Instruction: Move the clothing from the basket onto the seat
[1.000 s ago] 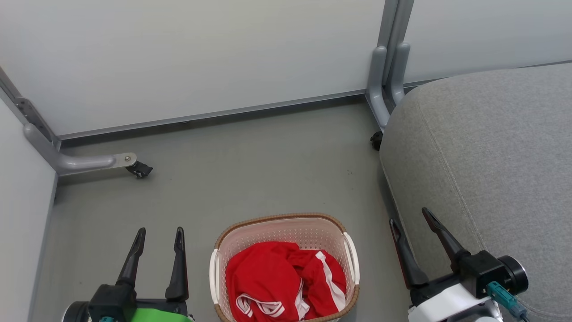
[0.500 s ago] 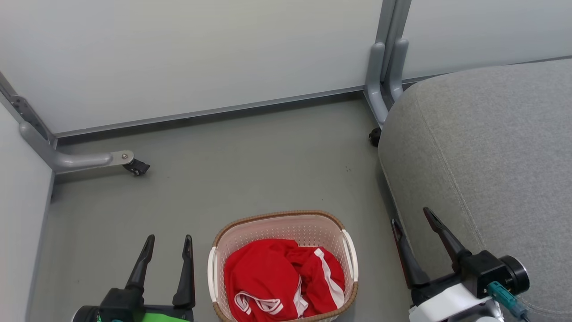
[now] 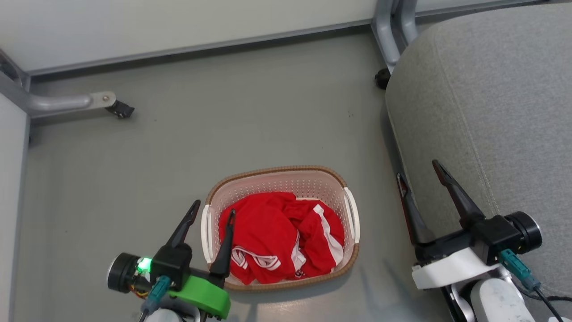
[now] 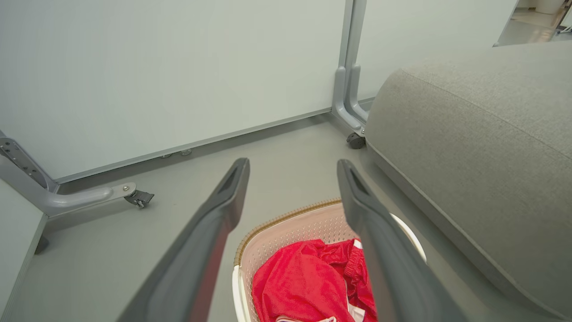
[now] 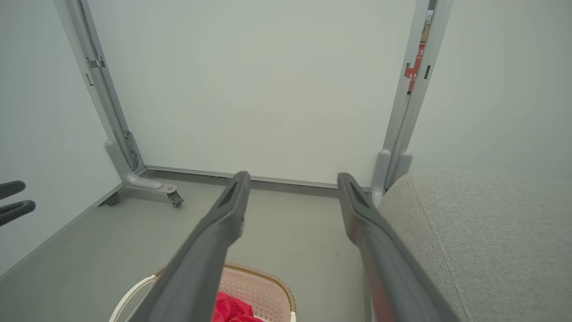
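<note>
Currently left gripper [image 3: 214, 208], lower left, and right gripper [image 3: 416, 168] both spread, empty; left finger could snag basket [image 3: 277, 171] rim, tipping clothing [image 3: 272, 237].

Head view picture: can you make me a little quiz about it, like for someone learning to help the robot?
1. True or false: the soft red clothing with white stripes lies on the large light-grey fabric seat.
2. Where does the cream-white perforated plastic basket with the brown woven-look rim stand? A) on the grey floor B) on the seat C) on a shelf
3. Fill the gap: the robot's left jaws, by the basket, stand ____.
Key: 1 false, it lies in the basket; 2 A; 3 open.
</note>
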{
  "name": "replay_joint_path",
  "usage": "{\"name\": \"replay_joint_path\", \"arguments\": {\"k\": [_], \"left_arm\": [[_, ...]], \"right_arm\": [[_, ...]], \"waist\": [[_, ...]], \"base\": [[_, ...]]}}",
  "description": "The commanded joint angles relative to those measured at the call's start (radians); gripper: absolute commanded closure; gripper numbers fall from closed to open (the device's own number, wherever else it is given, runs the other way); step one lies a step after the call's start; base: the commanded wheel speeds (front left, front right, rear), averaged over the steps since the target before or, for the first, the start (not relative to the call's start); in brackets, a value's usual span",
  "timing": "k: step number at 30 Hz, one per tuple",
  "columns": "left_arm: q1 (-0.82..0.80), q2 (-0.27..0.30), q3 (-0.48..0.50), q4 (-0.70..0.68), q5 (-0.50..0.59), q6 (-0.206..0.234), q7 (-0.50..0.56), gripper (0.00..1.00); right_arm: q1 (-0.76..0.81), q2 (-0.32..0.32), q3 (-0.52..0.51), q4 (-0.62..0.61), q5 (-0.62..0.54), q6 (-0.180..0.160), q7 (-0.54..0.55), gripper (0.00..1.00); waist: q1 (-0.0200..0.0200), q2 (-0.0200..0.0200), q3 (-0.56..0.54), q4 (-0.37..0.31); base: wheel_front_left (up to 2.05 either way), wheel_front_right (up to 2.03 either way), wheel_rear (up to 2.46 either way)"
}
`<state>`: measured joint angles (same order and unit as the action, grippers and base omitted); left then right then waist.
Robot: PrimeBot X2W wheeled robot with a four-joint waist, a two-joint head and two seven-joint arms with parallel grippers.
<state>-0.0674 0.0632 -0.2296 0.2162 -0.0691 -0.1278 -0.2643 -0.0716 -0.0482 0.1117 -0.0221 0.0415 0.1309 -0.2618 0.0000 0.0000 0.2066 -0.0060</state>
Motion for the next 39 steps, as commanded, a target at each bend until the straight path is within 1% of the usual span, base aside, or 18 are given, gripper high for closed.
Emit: {"name": "replay_joint_path", "arguments": {"k": [1, 6, 10, 14, 18, 22, 28, 30, 32, 34, 39], "left_arm": [[-0.051, 0.023, -0.034, 0.03, 0.003, -0.004, 0.0, 0.0], [-0.184, 0.084, -0.162, 0.162, 0.005, -0.003, 0.0, 0.0], [-0.306, 0.115, -0.255, 0.278, 0.012, -0.004, 0.0, 0.0], [-0.425, 0.146, -0.371, 0.382, 0.035, -0.004, 0.0, 0.0], [-0.554, 0.172, -0.504, 0.467, 0.066, -0.004, 0.0, 0.0], [-0.689, 0.192, -0.654, 0.545, 0.12, -0.004, 0.0, 0.0], [-0.844, 0.196, -0.841, 0.641, 0.137, -0.004, 0.0, 0.0], [-0.896, 0.199, -0.923, 0.681, 0.173, -0.004, 0.0, 0.0], [-0.944, 0.194, -0.984, 0.729, 0.19, -0.004, 0.0, 0.0], [-0.977, 0.18, -1.012, 0.77, 0.2, -0.004, 0.0, 0.0], [-1.037, 0.159, -1.038, 0.823, 0.195, -0.004, 0.0, 0.0]], "right_arm": [[-0.031, -0.004, -0.005, -0.009, -0.009, 0.0, -0.005, 0.0], [-0.09, -0.004, -0.012, -0.033, -0.019, 0.0, -0.005, 0.0], [-0.132, -0.004, -0.026, -0.055, -0.028, 0.0, -0.005, 0.0], [-0.168, -0.004, -0.042, -0.08, -0.033, 0.0, -0.005, 0.0], [-0.199, -0.004, -0.055, -0.105, -0.031, 0.0, -0.005, 0.0], [-0.232, -0.004, -0.058, -0.134, -0.02, 0.0, -0.005, 0.0], [-0.277, -0.003, -0.053, -0.174, 0.001, 0.0, -0.005, 0.0], [-0.287, -0.003, -0.052, -0.19, 0.006, 0.0, -0.005, 0.0], [-0.294, -0.003, -0.052, -0.203, 0.008, 0.0, -0.005, 0.0], [-0.301, -0.003, -0.056, -0.215, 0.01, 0.0, -0.005, 0.0], [-0.316, -0.003, -0.055, -0.237, 0.013, 0.0, -0.005, 0.0]], "waist": [[0.0, 0.0, 0.141, 0.008], [0.0, 0.0, 0.248, 0.007], [0.0, 0.0, 0.331, -0.001], [0.0, 0.0, 0.417, -0.011], [0.0, 0.0, 0.498, -0.025], [0.0, 0.0, 0.573, -0.04], [0.0, 0.0, 0.664, -0.067], [0.0, 0.0, 0.691, -0.072], [0.0, 0.0, 0.718, -0.076], [0.0, 0.0, 0.745, -0.08], [0.0, 0.0, 0.801, -0.087]], "base": [[0.0, 0.0, 0.0], [0.0, 0.0, 0.0], [0.0, 0.0, 0.0], [0.0, 0.0, 0.0], [0.0, 0.0, 0.0], [0.0, 0.0, 0.0], [0.0, 0.0, 0.0], [0.0, 0.0, 0.0], [0.0, 0.0, 0.0], [0.0, 0.0, 0.0], [0.0, 0.0, 0.0]]}}
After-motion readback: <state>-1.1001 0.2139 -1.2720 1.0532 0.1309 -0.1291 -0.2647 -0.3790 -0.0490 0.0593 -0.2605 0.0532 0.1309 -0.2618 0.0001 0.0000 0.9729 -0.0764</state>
